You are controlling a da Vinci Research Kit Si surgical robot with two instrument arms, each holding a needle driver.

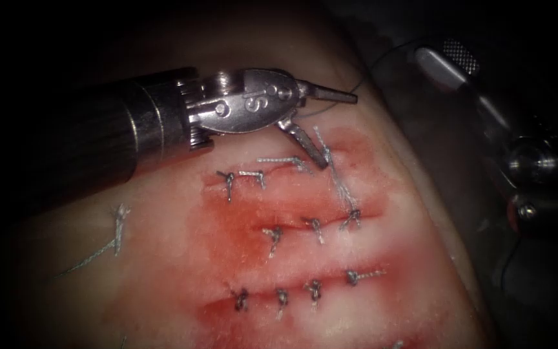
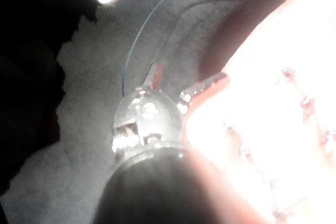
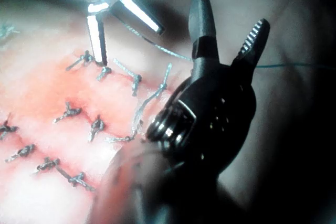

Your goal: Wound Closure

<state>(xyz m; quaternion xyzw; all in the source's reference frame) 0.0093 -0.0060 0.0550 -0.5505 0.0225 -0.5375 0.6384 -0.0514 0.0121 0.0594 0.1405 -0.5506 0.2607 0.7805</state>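
In the endoscope view the left gripper (image 1: 330, 129) is hovering over the tissue (image 1: 163, 258) with jaws spread wide, holding nothing — its lower jaw tip sitting beside a thread (image 1: 330, 165) tail at the far cut, probably to pick it up. In the left wrist view, the same open jaws. In the right wrist view the right gripper (image 3: 231, 38) is waiting off the tissue's right edge, wide and empty — no needle in its jaws.

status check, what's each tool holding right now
Left tool open, empty, over the tissue. Right tool open, empty, off the tissue. Thread slack between them. Needle not made out.
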